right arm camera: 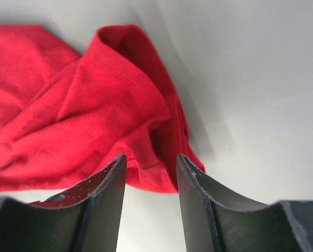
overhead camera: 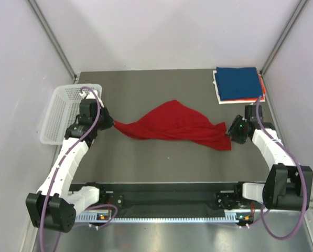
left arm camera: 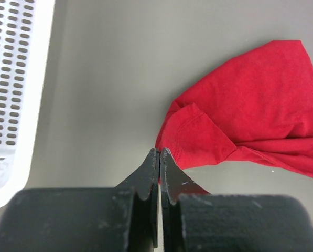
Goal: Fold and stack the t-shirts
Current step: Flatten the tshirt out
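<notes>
Red t-shirt (overhead camera: 172,126), one edge in clamped left end effector (left arm camera: 160,151), other between parted right end effector (right arm camera: 151,157) (table (overhead camera: 146,163) beyond)

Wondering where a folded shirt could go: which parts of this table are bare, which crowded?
Two bare stretches of table: the far strip behind the red shirt, between the white basket and the folded stack; and the near strip between the red shirt and the arm bases. Crowded: the left side, basket plus left gripper; the right, stack plus right gripper.
</notes>
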Controlling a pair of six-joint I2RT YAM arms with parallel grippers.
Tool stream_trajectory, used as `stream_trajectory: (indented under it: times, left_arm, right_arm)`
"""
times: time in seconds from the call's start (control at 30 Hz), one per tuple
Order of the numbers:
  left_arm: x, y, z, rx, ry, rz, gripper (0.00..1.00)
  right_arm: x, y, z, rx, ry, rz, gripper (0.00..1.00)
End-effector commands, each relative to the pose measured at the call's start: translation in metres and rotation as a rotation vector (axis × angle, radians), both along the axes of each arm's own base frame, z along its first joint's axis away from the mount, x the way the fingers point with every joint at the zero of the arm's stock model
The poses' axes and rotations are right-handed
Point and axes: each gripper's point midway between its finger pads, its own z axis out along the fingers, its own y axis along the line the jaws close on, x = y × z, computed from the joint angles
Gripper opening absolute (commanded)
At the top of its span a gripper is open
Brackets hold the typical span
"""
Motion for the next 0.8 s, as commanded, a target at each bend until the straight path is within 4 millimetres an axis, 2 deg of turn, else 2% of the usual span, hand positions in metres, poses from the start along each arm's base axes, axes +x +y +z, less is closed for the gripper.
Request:
stream_trajectory:
  times: [0.0, 0.23, 0.4, 0.77]
  left_arm:
    - [0.011, -0.008, 0.019, -0.044, -0.07, -0.022, 0.0]
    - [0.009, -0.01, 0.024, -0.055, -0.09, -0.033, 0.0]
    - [0.009, -0.013, 0.022, -0.069, -0.09, -0.043, 0.0]
    - [0.01, -0.015, 0.02, -0.075, -0.093, -0.052, 0.0]
  right_arm:
    - [0.003, -0.003, 0.02, 0.017, 0.008, -0.13, 0.43]
    - [-0.01, -0.001, 0.021, 0.097, 0.126, -0.34, 0.42]
    - [-0.01, -0.002, 0.022, 0.123, 0.145, -0.46, 0.43]
    - [-0.002, 0.008, -0.008, 0.178, 0.248, -0.559, 0.43]
